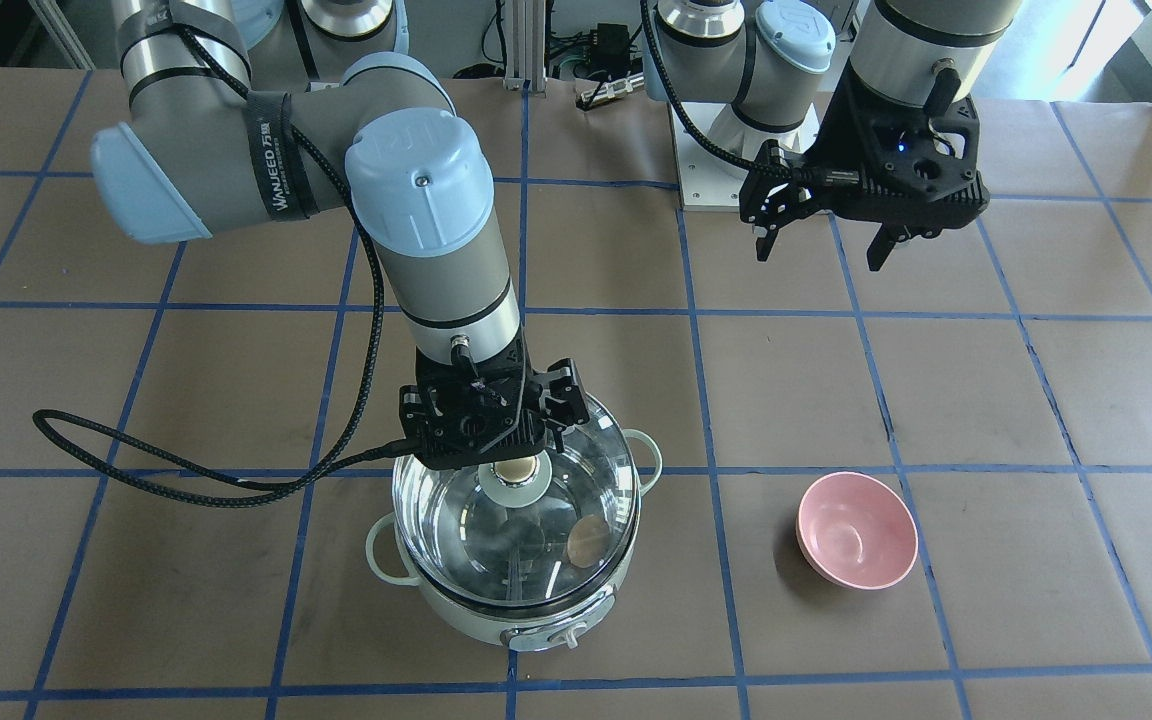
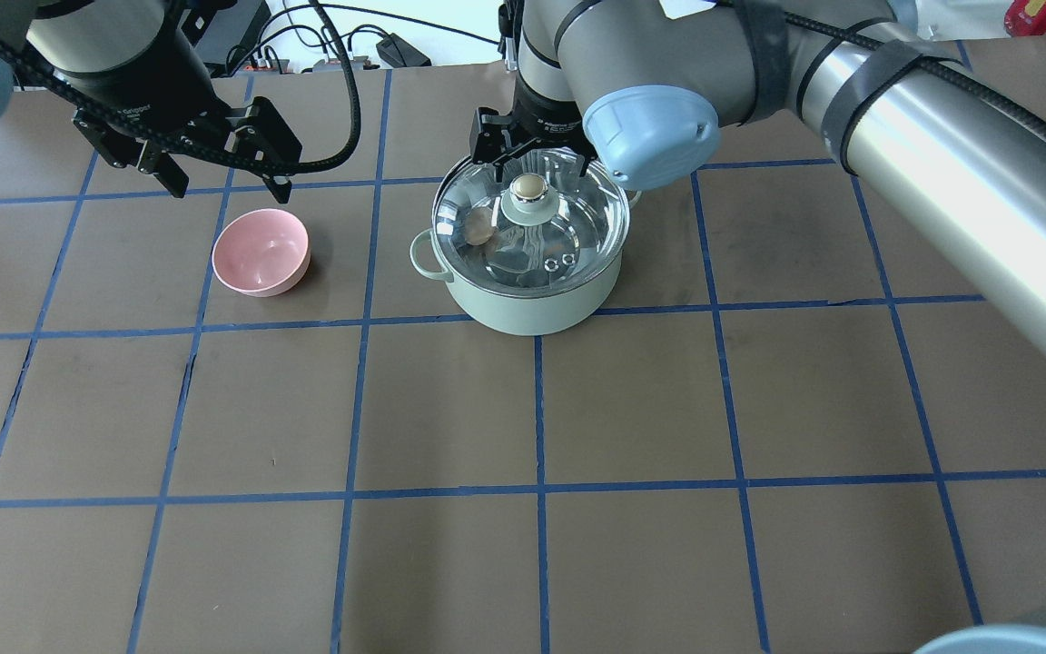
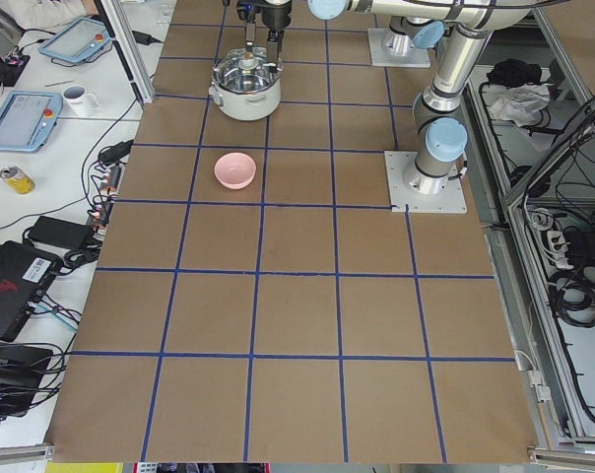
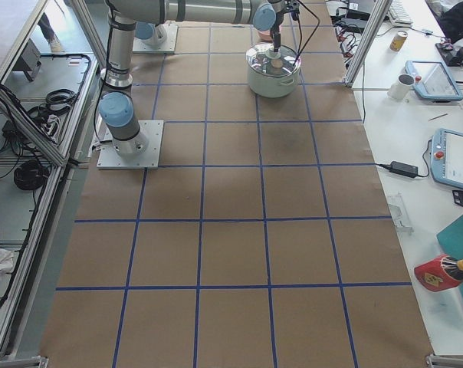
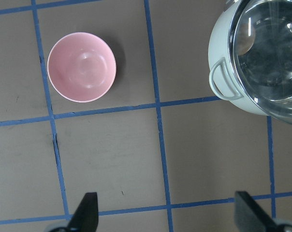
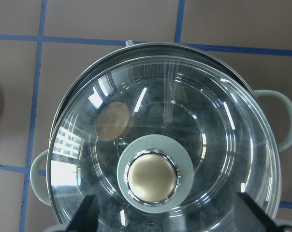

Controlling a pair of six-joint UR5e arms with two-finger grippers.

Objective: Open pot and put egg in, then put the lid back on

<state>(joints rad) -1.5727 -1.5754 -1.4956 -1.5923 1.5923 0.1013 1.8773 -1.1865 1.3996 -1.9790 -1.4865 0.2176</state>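
The left gripper (image 2: 228,186), black and angular, is hovering over the table (image 2: 632,400) with its two fingers spread wide and gripping nothing. The table's matte brown paper covering is carrying a grid of blue tape lines. Just past that gripper, a small round pink bowl (image 2: 261,252) with a smooth, faintly glossy inside is sitting upright on the paper, apart from the pot.

Further right, the pot (image 2: 523,309) is standing on the table, a round pale mint-white body with a small loop handle jutting out toward the bowl. The lid (image 2: 568,238), a round dome of clear glass catching window reflections, is resting on the pot's rim. Its mint centre disc is carrying a rounded beige-gold knob (image 2: 530,187).

Through the glass, the egg (image 2: 479,225) is showing as a tan oval lying inside the pot on the bowl's side of the shiny steel interior.

The right gripper (image 6: 167,220) is hanging over the lid, its fingers parted to either side of the knob and clasping nothing.
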